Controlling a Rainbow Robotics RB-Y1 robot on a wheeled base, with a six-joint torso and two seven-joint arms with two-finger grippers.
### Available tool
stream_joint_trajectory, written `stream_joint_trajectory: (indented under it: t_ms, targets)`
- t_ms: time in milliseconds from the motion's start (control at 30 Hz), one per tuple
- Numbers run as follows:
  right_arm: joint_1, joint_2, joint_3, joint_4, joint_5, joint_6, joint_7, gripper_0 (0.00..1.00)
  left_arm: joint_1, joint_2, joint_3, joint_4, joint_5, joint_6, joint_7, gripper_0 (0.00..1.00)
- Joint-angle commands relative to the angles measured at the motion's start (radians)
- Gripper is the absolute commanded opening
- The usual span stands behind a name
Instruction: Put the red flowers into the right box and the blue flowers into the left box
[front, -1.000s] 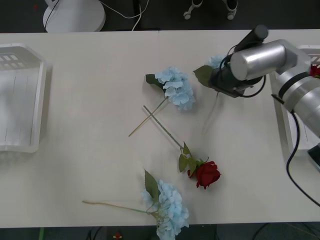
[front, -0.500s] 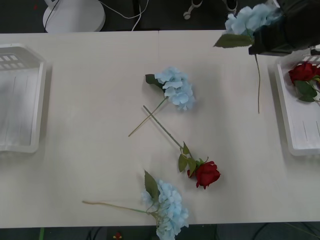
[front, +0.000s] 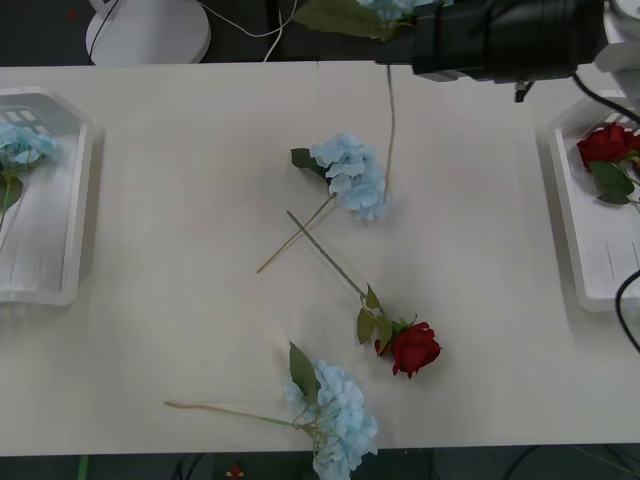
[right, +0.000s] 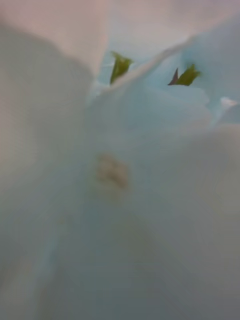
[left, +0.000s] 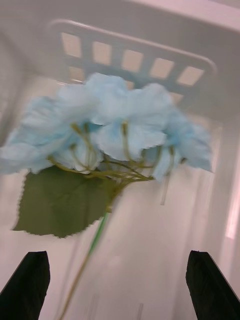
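Up at the far edge of the pale worktop (front: 180, 150), the right end effector (front: 428, 35) is clamped on a pale-blue artificial hydrangea flower (front: 389, 130). Bloom and green leaf are held high, and the thin stalk dangles straight beneath it. Its petals press against the wrist camera. Below it, nearer the robot, lie a second blue hydrangea cluster (front: 355, 175), a red artificial rose (front: 414, 348) and a third blue cluster (front: 338, 408). To its right, the white plastic right box (front: 600, 270) holds another red rose (front: 603, 143). The left end effector (left: 117, 262) has its fingers spread wide over the white slotted left box (left: 135, 60). A blue hydrangea with a green leaf (left: 115, 130) lies in there just ahead of the fingertips, just released.
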Motion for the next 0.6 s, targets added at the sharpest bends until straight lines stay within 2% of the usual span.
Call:
stream_joint_trajectory:
  t_ms: [33,100,167,200,467,600]
  targets:
    - [-0.006,0.139,-0.019,-0.043,0.015,-0.046,0.097,0.0,0.025,0.064,-0.017,-0.138,0.172,0.059,-0.107,0.78]
    - [-0.007,0.178,-0.019,-0.043,0.015,-0.073,0.099,0.0,0.074,0.064,-0.033,-0.185,0.294,0.068,-0.142,0.78]
    - [-0.012,0.215,-0.019,-0.043,0.026,-0.097,0.097,0.0,0.126,0.064,-0.053,-0.227,0.431,0.065,-0.17,0.88]
    - [-0.013,0.239,-0.018,-0.043,0.038,-0.115,0.096,0.0,0.166,0.063,-0.062,-0.254,0.532,0.058,-0.193,1.0]
    - [-0.017,0.368,-0.019,-0.043,0.118,-0.191,0.1,0.0,0.399,0.064,-0.097,-0.422,0.968,0.05,-0.38,1.0]
    - [-0.017,0.414,-0.018,-0.043,0.147,-0.215,0.099,0.0,0.473,0.056,-0.129,-0.488,1.112,0.05,-0.475,1.0]
